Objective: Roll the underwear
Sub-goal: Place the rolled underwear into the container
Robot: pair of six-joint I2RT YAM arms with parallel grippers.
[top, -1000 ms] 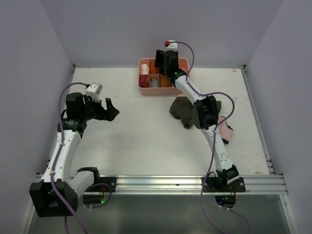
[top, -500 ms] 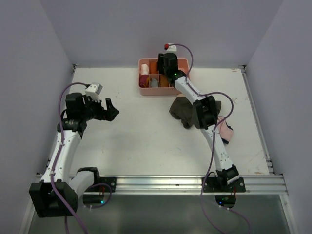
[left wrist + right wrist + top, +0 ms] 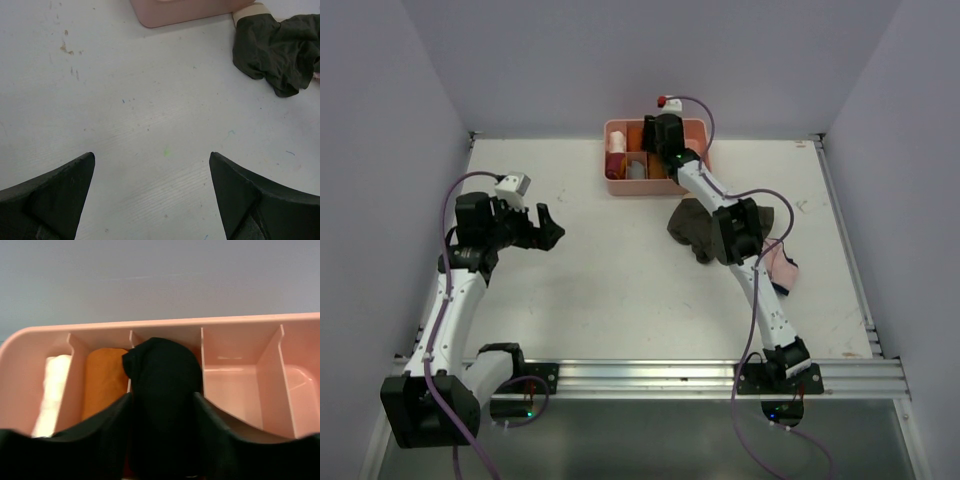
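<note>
One small black bundle, rolled up: the underwear point(image 3: 162, 375). Sits in a slot of the pink divided tray point(image 3: 240, 322), just right of the slot with an orange roll point(image 3: 102, 380), and beyond that a white roll point(image 3: 52, 385) in the next slot over. Bulges a little across the divider on the orange side. Flanked by the right gripper point(image 3: 161, 396), one dark finger on each side of the bundle, jaws about half spread around the cloth. Hidden from the overhead camera beneath that same gripper point(image 3: 662, 130), stretched far across the table point(image 3: 620, 290) to the tray point(image 3: 613, 186) at the back edge. Beside the middle of the right arm, on the tabletop: a crumpled olive-brown garment point(image 3: 692, 228) and, further right, a pale pink garment point(image 3: 783, 265), both well apart from the underwear. Off at the left side, well away from the tray: the left gripper point(image 3: 548, 228), held above bare tabletop, jaws spread wide, gripping nothing. From the left wrist camera: the two dark fingertips low in view, a corner of the tray at the top, the olive-brown garment at upper right.
</note>
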